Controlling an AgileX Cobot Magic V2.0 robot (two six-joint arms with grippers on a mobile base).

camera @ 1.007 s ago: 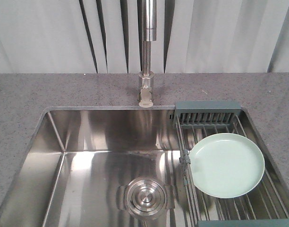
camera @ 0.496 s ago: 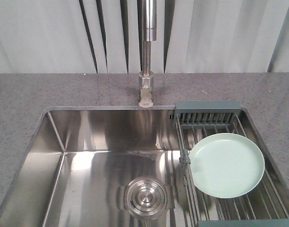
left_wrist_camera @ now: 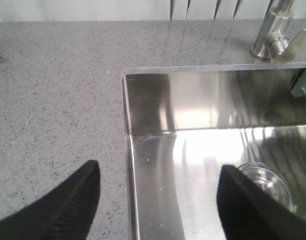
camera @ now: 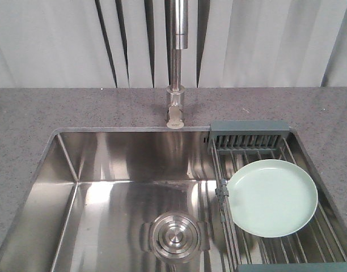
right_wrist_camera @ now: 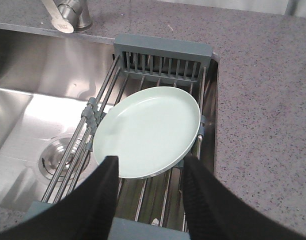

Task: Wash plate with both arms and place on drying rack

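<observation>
- Left gripper (left_wrist_camera: 158,192): jaws spread wide with nothing between them, hanging over the sink's (camera: 105,164) left rim, one finger above the grey counter (left_wrist_camera: 53,100), the other above the basin
- Drain (camera: 173,235): round steel cover set in the sink floor, near the front
- Tap (camera: 176,62): upright on the counter behind the sink's back edge
- Rack (camera: 250,136): wire bars spanning the sink's right end, grey-blue slotted piece at the back
- Plate (camera: 272,198): lying face up on the rack bars, right of the drain
- Right gripper (right_wrist_camera: 149,172): jaws parted and gripping nothing, held well up and short of the plate, over the sink's right end
</observation>
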